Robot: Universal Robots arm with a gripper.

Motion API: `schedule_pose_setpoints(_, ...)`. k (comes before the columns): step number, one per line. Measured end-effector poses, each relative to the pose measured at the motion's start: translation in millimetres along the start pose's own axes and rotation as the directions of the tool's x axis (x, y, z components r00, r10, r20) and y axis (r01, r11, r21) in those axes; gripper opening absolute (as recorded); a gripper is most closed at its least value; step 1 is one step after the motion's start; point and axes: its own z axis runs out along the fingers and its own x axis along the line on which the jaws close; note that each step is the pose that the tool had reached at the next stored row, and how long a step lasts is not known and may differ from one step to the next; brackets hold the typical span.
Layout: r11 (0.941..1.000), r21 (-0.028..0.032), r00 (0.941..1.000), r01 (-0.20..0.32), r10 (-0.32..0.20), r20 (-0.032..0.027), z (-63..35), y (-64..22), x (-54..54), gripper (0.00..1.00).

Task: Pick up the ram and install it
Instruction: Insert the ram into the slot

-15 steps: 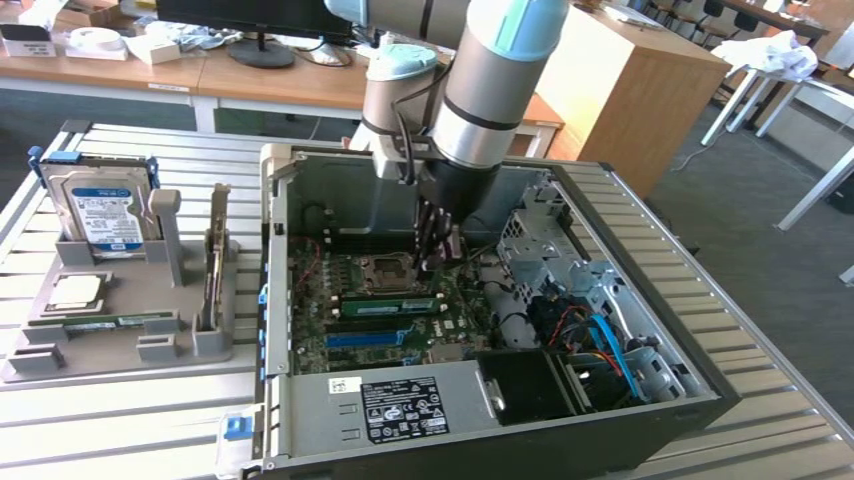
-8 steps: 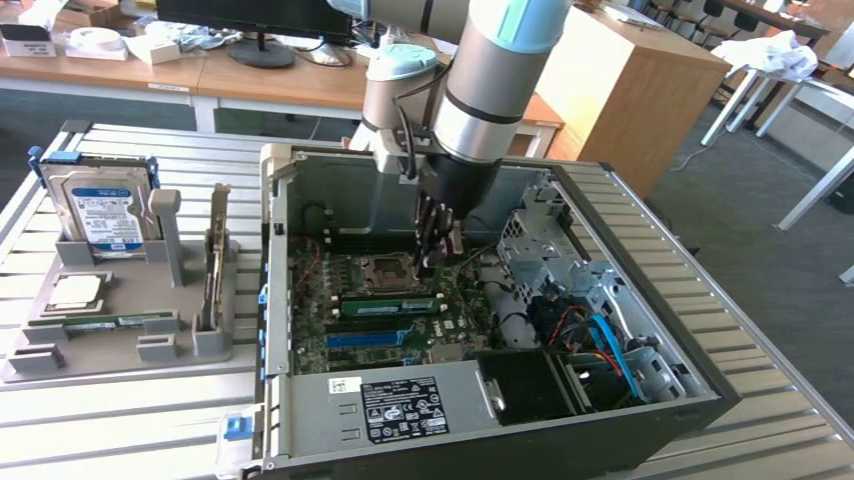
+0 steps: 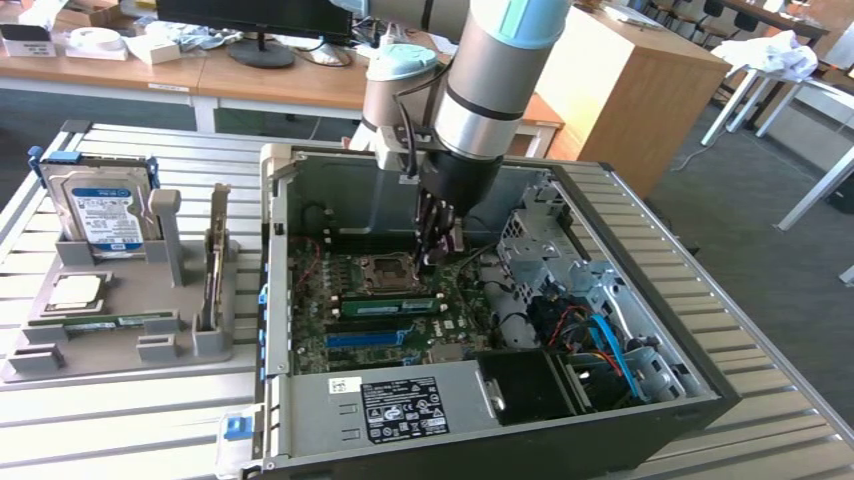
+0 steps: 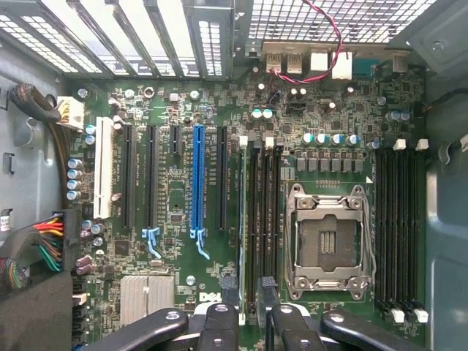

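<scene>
A green ram stick (image 3: 387,305) stands on edge in a slot on the motherboard, between the empty processor socket (image 3: 380,272) and a blue slot (image 3: 367,338). My gripper (image 3: 438,250) hangs inside the open computer case, a little above the board and over the far end of that slot row. In the wrist view my gripper (image 4: 248,311) is open. Its dark fingertips (image 4: 223,322) stand on either side of the long black memory slots (image 4: 259,219), with nothing clamped between them. The processor socket (image 4: 329,241) lies beside those slots.
A grey holder (image 3: 120,350) on the slatted table at the exterior view's left carries a hard drive (image 3: 104,210), a square silver chip (image 3: 76,290) and a thin green strip (image 3: 100,322). Inside the case are a power supply (image 3: 387,405), drive cages and blue cables (image 3: 601,340).
</scene>
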Motion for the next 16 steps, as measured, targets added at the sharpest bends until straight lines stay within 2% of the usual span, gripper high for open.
schedule_pose_setpoints(16, 1.0, -0.0001, 1.0, 0.0, 0.0, -0.0003, -8.0, 0.3, -0.1, 0.25)
